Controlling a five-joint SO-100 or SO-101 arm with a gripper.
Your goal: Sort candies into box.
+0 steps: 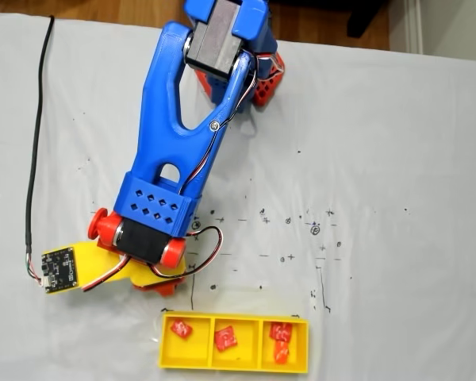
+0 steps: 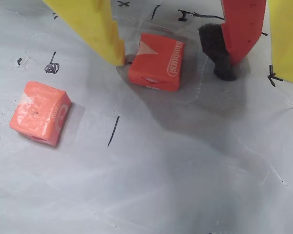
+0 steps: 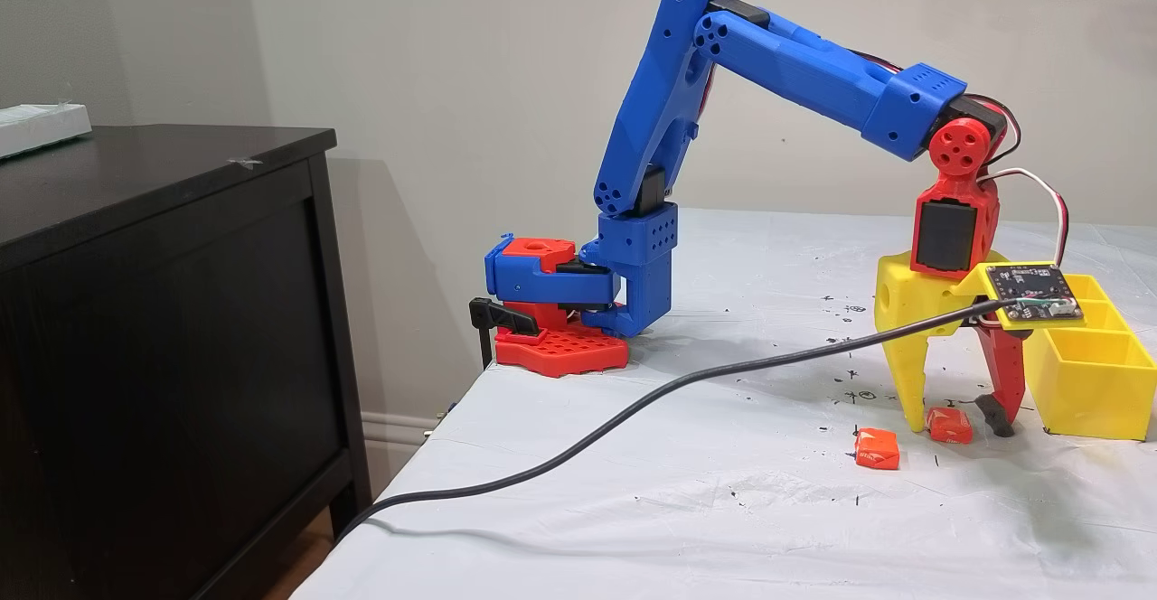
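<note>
My gripper [image 2: 171, 67] is open and lowered to the table, straddling a red-orange candy [image 2: 156, 61]. The yellow finger [image 2: 100, 29] touches the candy's left edge. The red finger with its black pad [image 2: 219, 56] stands apart on the right. In a fixed view the same candy [image 3: 949, 425] lies between the fingertips of the gripper [image 3: 956, 426]. A second orange candy [image 2: 39, 113] [image 3: 877, 448] lies loose to the left. The yellow box [image 1: 164, 345] [image 3: 1085, 374] holds one red candy [image 1: 181, 328] in its left compartment, one [image 1: 226, 339] in the middle and two [image 1: 281, 341] on the right.
A black cable [image 3: 633, 406] runs across the white cloth to the circuit board [image 3: 1030, 293] on the wrist's yellow bracket. The arm's base [image 3: 560, 311] is clamped at the table edge. A dark cabinet [image 3: 163, 311] stands beside the table. Ink marks [image 1: 313, 230] dot the cloth.
</note>
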